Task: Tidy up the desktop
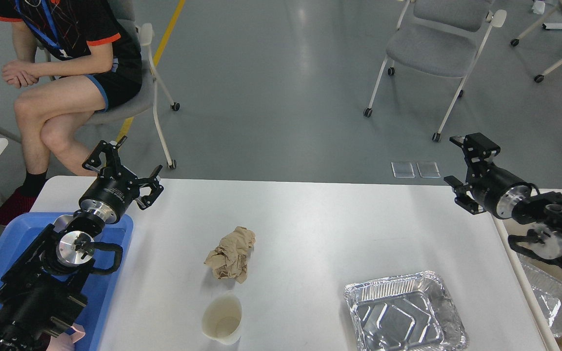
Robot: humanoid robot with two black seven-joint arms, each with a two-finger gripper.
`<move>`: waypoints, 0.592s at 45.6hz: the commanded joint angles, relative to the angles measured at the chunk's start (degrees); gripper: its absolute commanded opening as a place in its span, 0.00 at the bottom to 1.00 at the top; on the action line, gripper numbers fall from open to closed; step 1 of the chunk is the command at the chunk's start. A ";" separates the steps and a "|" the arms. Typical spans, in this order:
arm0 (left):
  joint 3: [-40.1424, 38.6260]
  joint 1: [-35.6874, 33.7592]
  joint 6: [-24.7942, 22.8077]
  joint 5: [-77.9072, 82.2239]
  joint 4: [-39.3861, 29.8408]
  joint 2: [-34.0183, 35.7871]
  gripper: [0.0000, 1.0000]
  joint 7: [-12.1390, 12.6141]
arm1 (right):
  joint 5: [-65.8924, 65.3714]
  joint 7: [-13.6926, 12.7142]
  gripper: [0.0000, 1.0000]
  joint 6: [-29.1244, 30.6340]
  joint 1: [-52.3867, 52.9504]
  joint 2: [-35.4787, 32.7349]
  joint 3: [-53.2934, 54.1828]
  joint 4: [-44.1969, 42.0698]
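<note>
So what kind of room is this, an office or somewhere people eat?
Probably a lab or office test space rather than a dining room: a plain grey floor with a yellow line, wheeled office chairs, and a white desktop holding a crumpled paper, a cup and a foil tray.

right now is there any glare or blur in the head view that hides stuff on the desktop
Head view: sharp overall; soft overhead light, faint shadows on the desktop; bright reflections on the foil tray wash out some of its creases; floor shows glare streaks; the crumpled paper and cup read clearly.
</note>
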 commanded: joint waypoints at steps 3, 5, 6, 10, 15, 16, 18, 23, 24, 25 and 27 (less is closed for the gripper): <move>1.63 -0.15 0.03 0.01 0.01 -0.57 0.97 -0.04 | 0.87 -7.40 1.00 4.08 5.35 -12.62 -10.51 12.04; 1.63 -0.15 0.12 0.01 0.01 -0.57 0.97 0.05 | 0.43 -8.46 1.00 5.22 5.35 -15.78 -11.22 15.12; 1.63 -0.15 0.12 0.01 0.01 -0.57 0.97 0.05 | 0.17 -8.98 1.00 5.75 5.35 -17.19 -11.40 16.43; 1.71 -0.15 0.73 0.01 0.01 -0.58 0.97 0.14 | -1.94 -9.96 1.00 8.04 5.26 -23.34 -11.66 20.92; 2.68 -0.15 2.14 0.01 0.01 -0.57 0.97 0.23 | -6.24 -9.87 1.00 12.16 5.18 -31.60 -11.40 25.67; 2.94 -0.07 2.40 0.01 0.01 -0.57 0.97 0.31 | -6.77 -9.87 1.00 13.04 5.26 -33.27 -11.31 26.28; 3.47 -0.06 2.58 0.01 0.01 -0.57 0.97 0.23 | -7.39 -9.78 1.00 14.72 5.26 -36.35 -11.05 27.17; 4.00 0.02 2.58 0.01 0.01 -0.57 0.97 0.05 | -7.75 -9.52 1.00 18.85 5.26 -42.94 -10.69 27.78; 4.00 0.02 2.58 0.01 0.01 -0.57 0.97 -0.12 | -8.27 -9.52 1.00 20.16 5.26 -44.43 -10.61 27.78; 4.00 0.02 2.58 0.01 0.01 -0.57 0.97 -0.21 | -8.71 -9.43 1.00 20.61 5.26 -45.06 -10.61 27.78; 3.91 0.02 2.67 0.01 0.01 -0.57 0.97 -0.39 | -9.59 -9.43 1.00 21.14 5.18 -45.59 -10.52 27.78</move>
